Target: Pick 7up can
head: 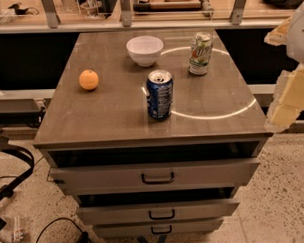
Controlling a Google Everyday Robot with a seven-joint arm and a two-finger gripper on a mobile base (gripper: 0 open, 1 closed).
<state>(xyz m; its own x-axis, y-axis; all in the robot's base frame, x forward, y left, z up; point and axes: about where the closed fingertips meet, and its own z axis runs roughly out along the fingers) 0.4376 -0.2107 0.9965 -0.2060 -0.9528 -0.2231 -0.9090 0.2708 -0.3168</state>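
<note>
The 7up can (200, 53) stands upright at the back right of the grey cabinet top (107, 115). It has a silvery-white and green body and a shiny metal top. A dark blue can (159, 94) stands upright nearer the front, in the middle. My gripper (287, 99) shows as pale, blurred shapes at the right edge of the view, off the cabinet's right side. It is well to the right of the 7up can, apart from it, and holds nothing that I can see.
A white bowl (145, 49) sits at the back centre, left of the 7up can. An orange (89, 79) lies at the left. Below the top are three drawers (157, 176) with dark handles. Cables lie on the floor at the lower left.
</note>
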